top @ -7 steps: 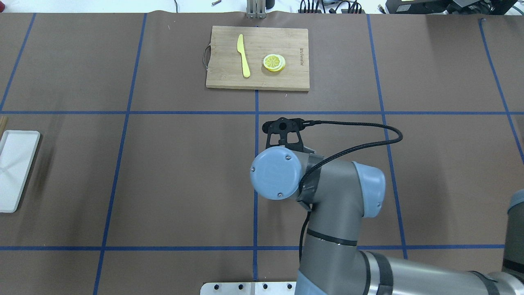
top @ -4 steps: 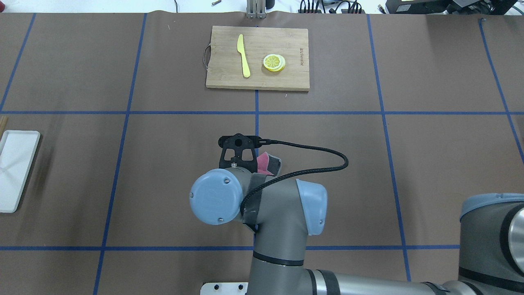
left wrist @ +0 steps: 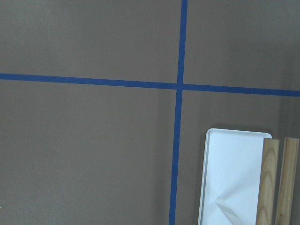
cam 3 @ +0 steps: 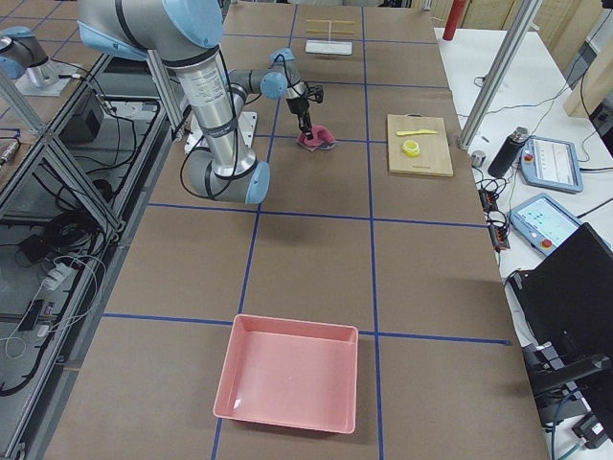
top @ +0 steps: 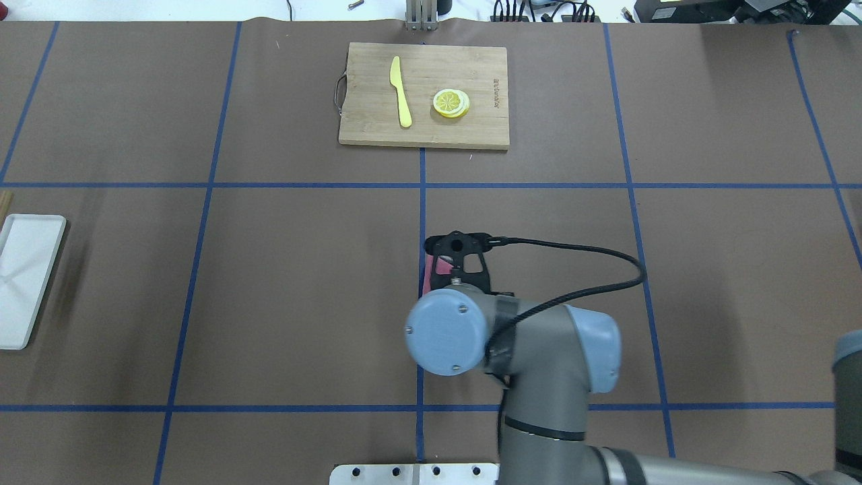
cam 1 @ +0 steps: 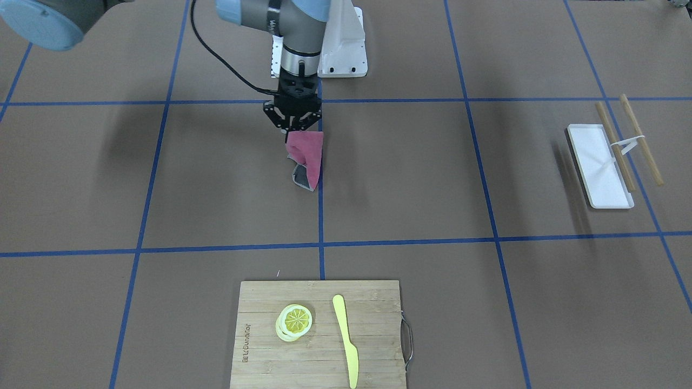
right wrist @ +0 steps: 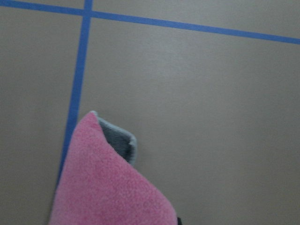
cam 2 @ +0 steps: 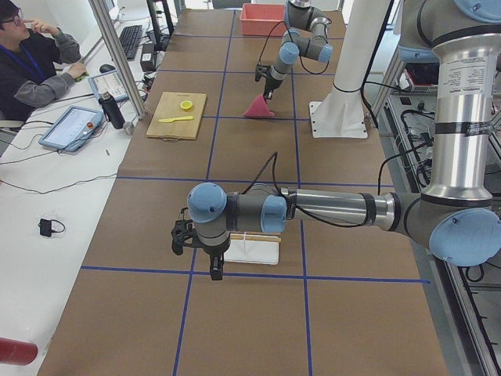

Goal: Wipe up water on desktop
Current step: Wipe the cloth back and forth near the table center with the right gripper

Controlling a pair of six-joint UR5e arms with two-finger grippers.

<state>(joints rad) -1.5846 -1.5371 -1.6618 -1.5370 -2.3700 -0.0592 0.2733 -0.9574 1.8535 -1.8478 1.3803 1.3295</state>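
Note:
The desktop [top: 303, 283] is a wide brown surface crossed by blue tape lines; I see no water on it. My right gripper [cam 1: 294, 128] points down over the middle of the desktop, shut on a pink cloth [cam 1: 307, 154] with a grey underside. The cloth's lower end trails on the surface beside a blue line; it also shows in the right wrist view [right wrist: 108, 187] and partly in the overhead view [top: 441, 265]. My left gripper [cam 2: 213, 270] shows only in the exterior left view, hanging near a white tray [cam 2: 250, 251]; I cannot tell whether it is open or shut.
A bamboo cutting board [top: 424, 94] with a yellow knife [top: 401, 91] and lemon slices [top: 451, 103] lies at the far side. The white tray [cam 1: 600, 165] with wooden sticks [cam 1: 640, 140] is at the robot's left. A pink bin [cam 3: 287, 374] stands far right.
My right gripper swept left with the cloth, then back right to the centre line, now slightly nearer the robot than a second ago. Board and tray have not moved.

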